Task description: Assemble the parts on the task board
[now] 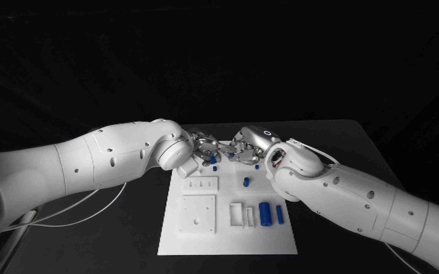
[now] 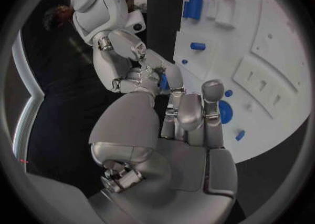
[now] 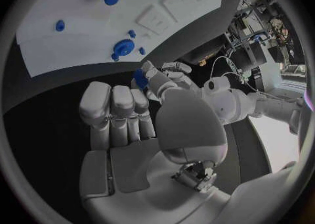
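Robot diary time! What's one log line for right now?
left hand: fingers at small blue part | right hand: fingers at same part, which one grips it unclear | both at far edge of task board | blue gear: on board

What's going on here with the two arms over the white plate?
Both hands meet at the far end of the task board. A small blue part sits between the fingertips of the left hand and the right hand; which one grips it is unclear. Other blue parts lie on the board, not yet assembled.
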